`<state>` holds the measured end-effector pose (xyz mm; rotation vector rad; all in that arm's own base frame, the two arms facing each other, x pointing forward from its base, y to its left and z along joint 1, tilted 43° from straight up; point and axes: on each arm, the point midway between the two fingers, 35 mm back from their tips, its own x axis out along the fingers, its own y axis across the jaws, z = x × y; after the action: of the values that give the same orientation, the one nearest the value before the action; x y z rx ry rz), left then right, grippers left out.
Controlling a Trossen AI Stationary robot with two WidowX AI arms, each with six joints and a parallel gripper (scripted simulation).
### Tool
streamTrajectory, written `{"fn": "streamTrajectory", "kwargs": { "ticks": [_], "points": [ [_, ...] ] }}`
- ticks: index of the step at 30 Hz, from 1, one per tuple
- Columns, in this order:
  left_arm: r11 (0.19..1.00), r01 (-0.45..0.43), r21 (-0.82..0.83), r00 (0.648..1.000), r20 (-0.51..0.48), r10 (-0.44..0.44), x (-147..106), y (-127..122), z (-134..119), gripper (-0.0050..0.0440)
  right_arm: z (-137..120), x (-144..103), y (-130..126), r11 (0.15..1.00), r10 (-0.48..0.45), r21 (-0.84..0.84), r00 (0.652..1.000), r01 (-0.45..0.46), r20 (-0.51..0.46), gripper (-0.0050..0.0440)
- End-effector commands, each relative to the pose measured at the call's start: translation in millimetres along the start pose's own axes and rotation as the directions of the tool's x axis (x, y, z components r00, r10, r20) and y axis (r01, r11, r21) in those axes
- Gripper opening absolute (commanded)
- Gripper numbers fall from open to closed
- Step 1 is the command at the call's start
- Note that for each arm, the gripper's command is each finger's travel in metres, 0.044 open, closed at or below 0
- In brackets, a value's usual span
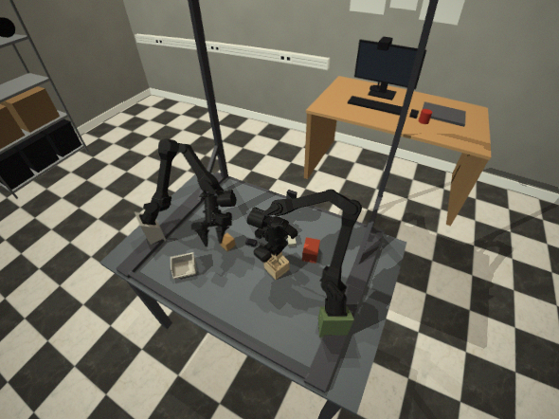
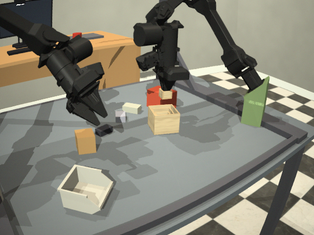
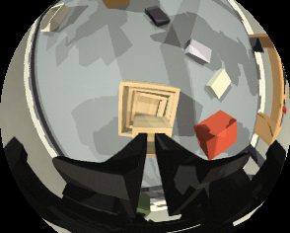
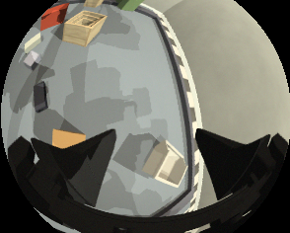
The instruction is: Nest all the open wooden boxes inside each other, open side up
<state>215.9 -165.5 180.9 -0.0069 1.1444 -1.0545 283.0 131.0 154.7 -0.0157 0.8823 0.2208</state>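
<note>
The biggest wooden box [image 1: 277, 271] [image 2: 165, 123] [image 3: 124, 106] [image 4: 78, 34] stands upright on the table, open side up, with smaller wooden boxes nested inside it. My left gripper [image 2: 166, 89] [image 3: 150, 133] is shut on a small wooden box [image 2: 165, 93] [image 3: 152, 121], held just above the nested boxes. The fingers partly hide this small box, and how it is turned is hard to tell. My right gripper [image 1: 213, 244] [image 2: 102, 120] [image 4: 157, 133] is open and empty, tilted above the table near the orange block [image 1: 227, 243] [image 2: 85, 141] [image 4: 68, 138].
A red block [image 1: 311, 250] [image 2: 154, 98] [image 3: 217, 134] stands close beside the nest. A dark block [image 2: 104, 130] [image 4: 40, 96], a pale grey block [image 2: 120, 116] and a cream block [image 2: 132, 108] lie between the arms. A whitish bin [image 1: 183, 265] [image 2: 77, 200] [image 4: 168, 165] sits near the table edge.
</note>
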Motion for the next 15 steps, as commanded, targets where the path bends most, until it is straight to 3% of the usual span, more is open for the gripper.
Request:
{"fn": "streamTrajectory", "kwargs": {
  "ticks": [1,6,11,13,15],
  "points": [
    [1.000,-0.008,0.012,1.000,0.014,0.008,-4.4,-2.2,4.5,0.0110,14.5,-13.2,14.2,0.999,-0.025,0.024,0.990,0.022,0.140,0.0400],
    [1.000,-0.008,0.012,1.000,0.014,0.008,-4.4,-2.2,4.5,0.0110,29.0,-32.7,34.4,0.996,-0.029,0.084,0.952,0.004,0.303,0.0400],
    [1.000,-0.008,0.012,1.000,0.014,0.008,-4.4,-2.2,4.5,0.0110,39.5,-57.7,53.0,0.985,-0.022,0.164,0.892,-0.059,0.452,0.0400],
    [1.000,-0.008,0.012,1.000,0.014,0.008,-4.4,-2.2,4.5,0.0110,39.5,-57.7,53.0,0.985,-0.022,0.164,0.892,-0.059,0.452,0.0400],
    [1.000,-0.008,0.012,1.000,0.014,0.008,-4.4,-2.2,4.5,0.0110,42.3,-68.8,59.5,0.975,-0.019,0.200,0.863,-0.095,0.505,0.0400]
  ]
}}
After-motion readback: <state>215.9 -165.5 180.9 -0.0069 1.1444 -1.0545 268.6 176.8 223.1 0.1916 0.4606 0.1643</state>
